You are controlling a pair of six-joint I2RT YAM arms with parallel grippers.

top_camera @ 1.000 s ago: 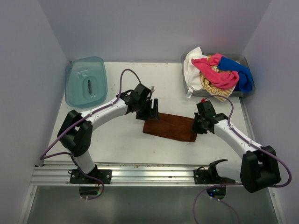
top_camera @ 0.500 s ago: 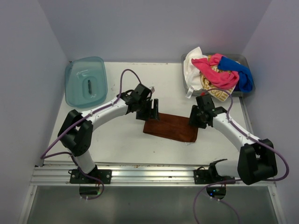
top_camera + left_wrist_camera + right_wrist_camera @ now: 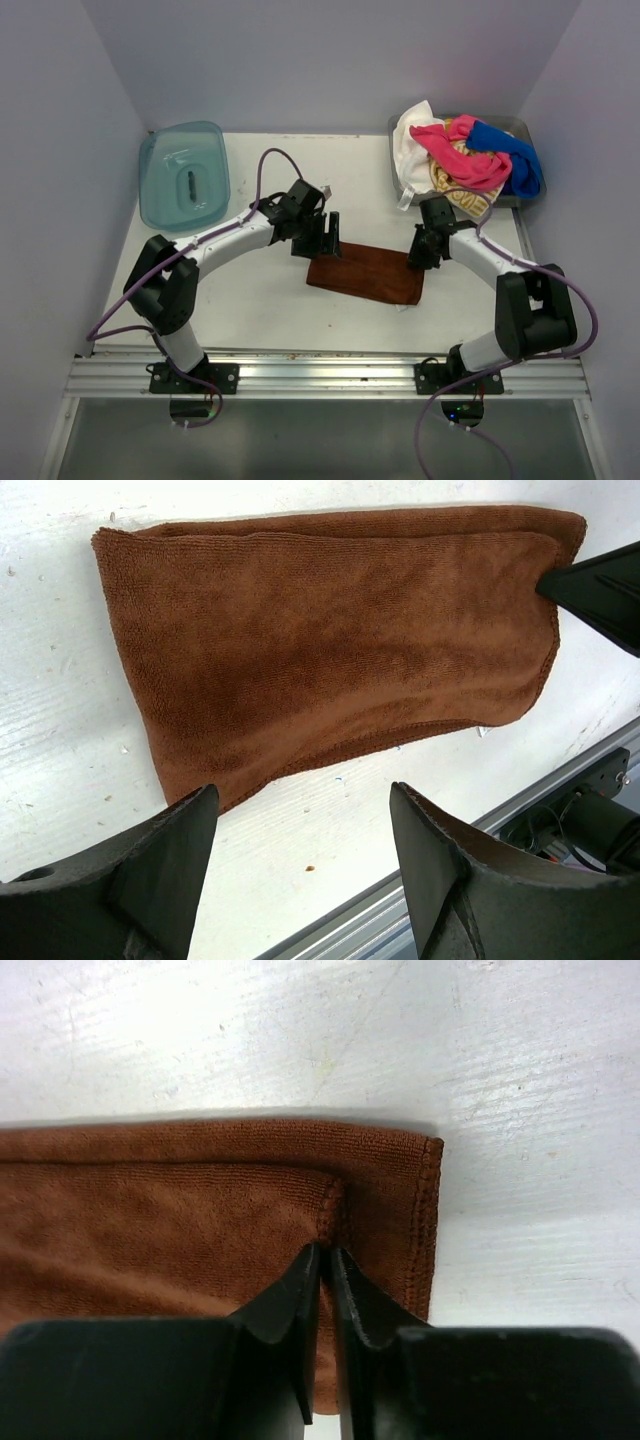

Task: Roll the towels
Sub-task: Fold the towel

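A rust-brown towel (image 3: 365,273) lies flat and folded on the white table between the two grippers. My left gripper (image 3: 322,240) stands open just off the towel's left end, nothing between its fingers (image 3: 300,800); the towel (image 3: 330,640) stretches away ahead of it. My right gripper (image 3: 418,255) is at the towel's far right corner. In the right wrist view its jaws (image 3: 325,1250) are pressed together on the hem of the top layer of the towel (image 3: 150,1210). Pink (image 3: 460,160), blue (image 3: 515,160), white (image 3: 410,135) and yellow-and-white (image 3: 450,190) towels are heaped at the back right.
The heaped towels sit in a grey tray (image 3: 520,122) in the back right corner. A translucent teal tray (image 3: 185,175) stands upright at the back left. A metal rail (image 3: 320,375) runs along the table's near edge, and walls close in the sides and back.
My right gripper moved from the towel's right end up to its far right corner, opened on the way and closed on the hem. The left arm and the towel stayed put.
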